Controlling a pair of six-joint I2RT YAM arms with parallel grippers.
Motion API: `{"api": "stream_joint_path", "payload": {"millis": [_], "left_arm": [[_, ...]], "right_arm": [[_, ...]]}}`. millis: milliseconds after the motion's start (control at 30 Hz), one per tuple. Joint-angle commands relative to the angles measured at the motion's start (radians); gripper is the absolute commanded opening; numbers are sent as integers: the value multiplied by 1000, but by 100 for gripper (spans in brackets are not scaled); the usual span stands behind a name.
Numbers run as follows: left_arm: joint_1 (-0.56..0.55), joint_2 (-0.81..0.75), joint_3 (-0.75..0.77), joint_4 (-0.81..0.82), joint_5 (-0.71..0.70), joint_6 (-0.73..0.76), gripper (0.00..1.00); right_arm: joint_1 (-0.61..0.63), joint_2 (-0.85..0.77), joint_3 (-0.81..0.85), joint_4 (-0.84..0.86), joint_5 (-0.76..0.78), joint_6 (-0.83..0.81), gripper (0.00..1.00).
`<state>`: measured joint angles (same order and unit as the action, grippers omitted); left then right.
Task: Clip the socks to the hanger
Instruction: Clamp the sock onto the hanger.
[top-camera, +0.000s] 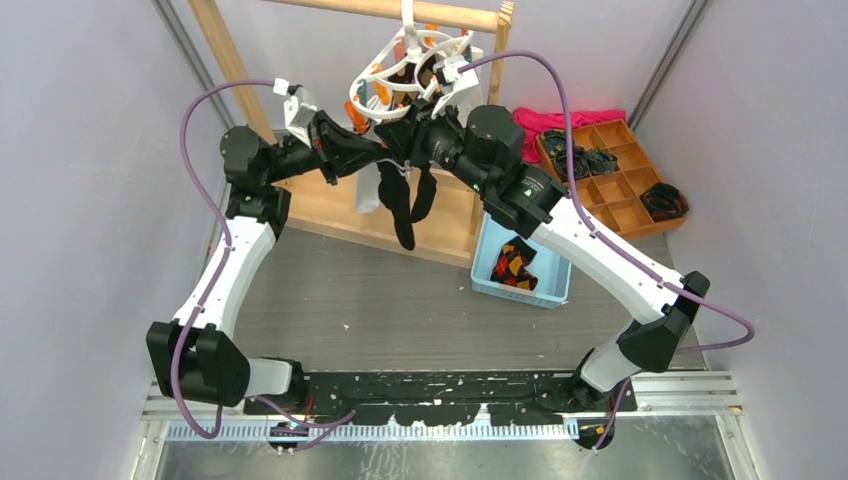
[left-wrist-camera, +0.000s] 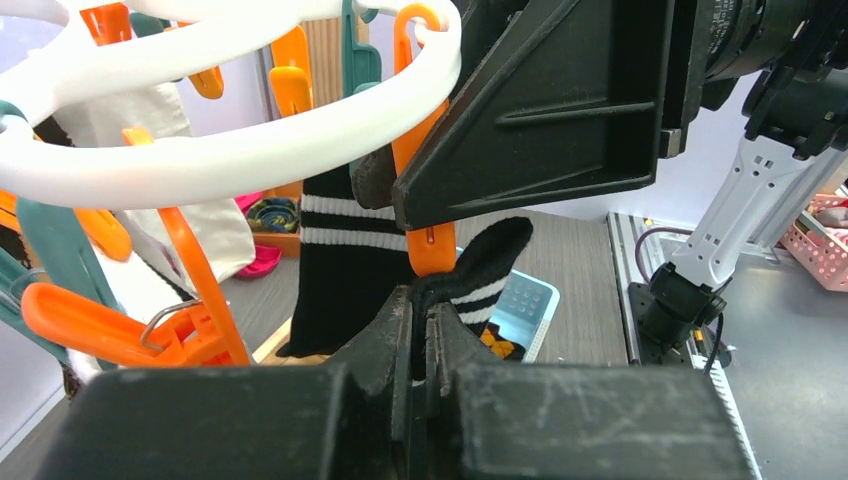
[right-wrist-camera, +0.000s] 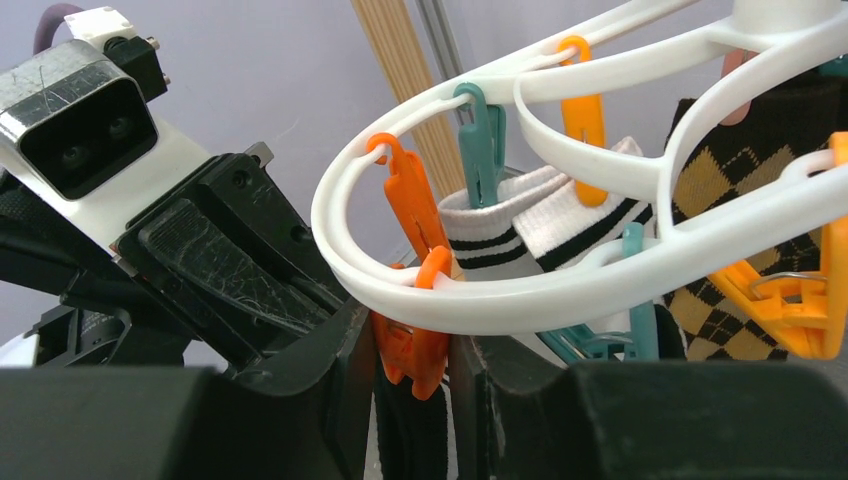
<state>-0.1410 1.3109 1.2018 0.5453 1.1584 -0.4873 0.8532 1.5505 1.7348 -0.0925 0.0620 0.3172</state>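
Observation:
The white oval hanger (top-camera: 372, 108) hangs from the wooden rack, with orange and teal clips. One black sock (left-wrist-camera: 345, 260) with two white cuff stripes hangs from the ring (left-wrist-camera: 230, 155). My left gripper (left-wrist-camera: 425, 300) is shut on the striped cuff of the second black sock (left-wrist-camera: 485, 265) and holds it up against the lower end of an orange clip (left-wrist-camera: 430, 245). My right gripper (right-wrist-camera: 415, 345) is shut on that orange clip (right-wrist-camera: 410, 350) under the ring (right-wrist-camera: 520, 300), one finger on each side. In the top view both black socks (top-camera: 403, 215) dangle below the two grippers (top-camera: 378, 150) (top-camera: 408, 135).
A white striped sock (right-wrist-camera: 520, 215) and an argyle sock (right-wrist-camera: 750, 200) hang on the hanger. A blue basket (top-camera: 555, 285) with argyle socks stands right of centre. A wooden compartment tray (top-camera: 620, 180) and pink cloth (top-camera: 565, 120) lie at the right. The rack frame (top-camera: 225, 60) stands behind.

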Motion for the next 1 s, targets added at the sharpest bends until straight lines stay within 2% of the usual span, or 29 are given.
{"api": "stream_joint_path", "payload": {"millis": [0, 700, 967], "left_arm": [[7, 6, 57, 27, 27, -34, 0], [7, 34, 98, -101, 63, -3, 0], [9, 49, 128, -117, 66, -45, 0]], "right_arm": [[-7, -47, 6, 59, -7, 12, 11], [-7, -51, 1, 56, -28, 5, 11], [-7, -62, -20, 57, -45, -32, 11]]}}
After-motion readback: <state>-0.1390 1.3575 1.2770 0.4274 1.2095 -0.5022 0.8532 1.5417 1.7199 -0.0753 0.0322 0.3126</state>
